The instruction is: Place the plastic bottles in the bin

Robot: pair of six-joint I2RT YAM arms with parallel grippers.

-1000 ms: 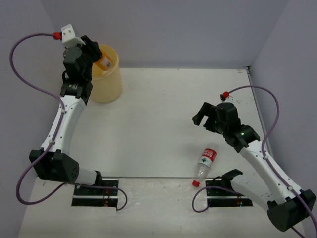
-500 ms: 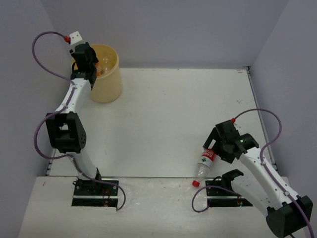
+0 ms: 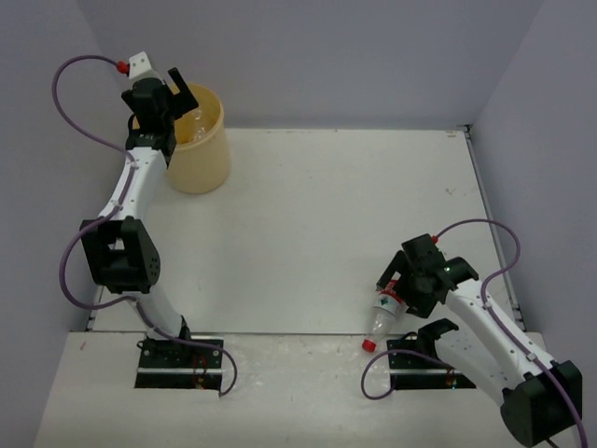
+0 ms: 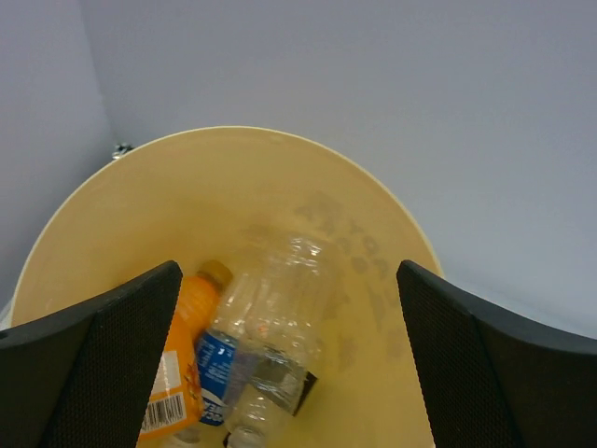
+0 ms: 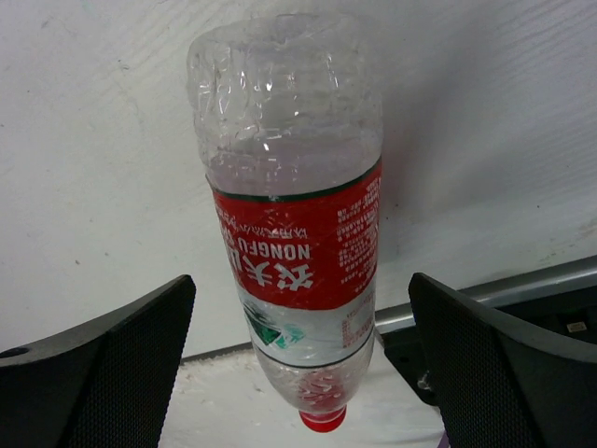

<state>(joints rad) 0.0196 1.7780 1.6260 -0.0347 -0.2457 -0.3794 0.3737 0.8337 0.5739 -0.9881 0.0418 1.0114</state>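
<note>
Between the right jaws, spread wide w/ a gap showing on either side, lies the only plastic bottle (image 5: 294,233) seen outside the bin: clear, crumpled, red-white-labelled, flat on the worktop (image 3: 308,215). Its long axis runs straight across the line btwn the two pads (image 5: 93,364), base pointing away from the wrist and red cap (image 5: 322,420) back toward it. A plain squeeze should therefore catch the labelled middle square-on, and no turn of the wrist looks needed. Neither view settles whether these jaws sit low enough to grip the belly rather than skim the top, and the thin, dented wall will prob. give under pressure. Right arm (image 3: 485,313) is plainly the nearer one. Left arm (image 3: 131,191) is well apart, far beyond and to the left of the right jaws; the left jaws, likewise wide open and holding nothing, hang over the mouth of the bin (image 4: 233,149). Below and btwn the left jaws, at the bin's bottom, rest an orange bottle (image 4: 177,364), a blue-label bottle (image 4: 219,359) and a clear bottle (image 4: 280,289), w/ others poss. hidden beneath. Judged: one bottle to go, then a long carry across the worktop to the bin.
</note>
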